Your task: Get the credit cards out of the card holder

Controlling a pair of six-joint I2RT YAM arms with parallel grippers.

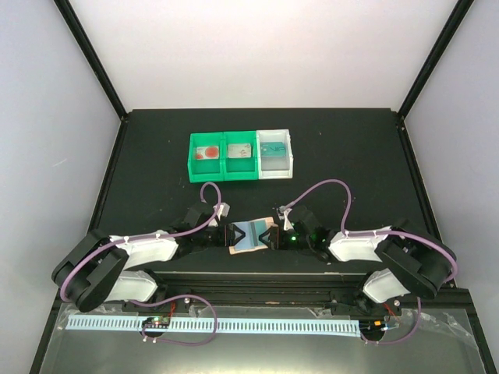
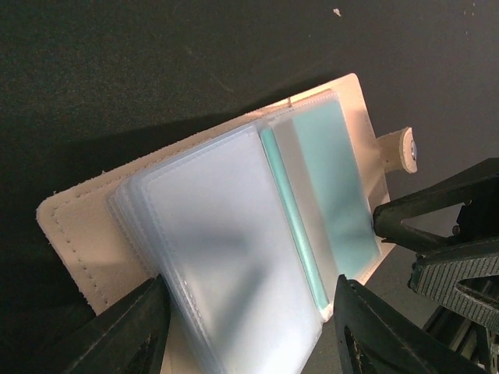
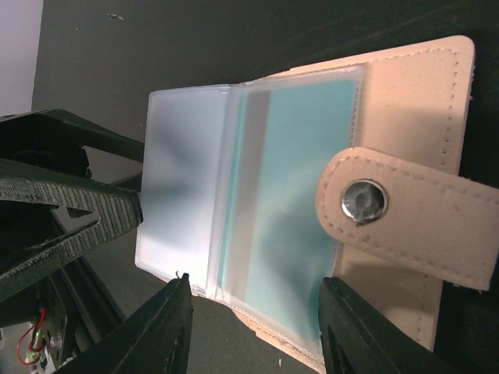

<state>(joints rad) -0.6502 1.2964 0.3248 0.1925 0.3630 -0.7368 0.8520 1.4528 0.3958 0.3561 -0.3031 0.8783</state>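
1. The card holder (image 1: 251,236) is found lying open at the near part of the worktop (image 1: 156,156), between the left gripper (image 1: 227,236) and the right gripper (image 1: 273,236)
2. The jaws of both are seen spread and set astride the clear sleeves (image 2: 218,234); nothing is pinched, and whether the tips press on the holder cannot be told
3. A teal card (image 3: 288,195) is seen lodged in a sleeve beside the snap tab (image 3: 405,214)
4. Cards are seen in the far bins (image 1: 192,164), so the step in hand is judged to be the emptying of a last filled sleeve
5. For the next move, the holder is to be pinned flat by one gripper, while the teal card's exposed edge is nipped by the other and drawn straight out through the sleeve's opening
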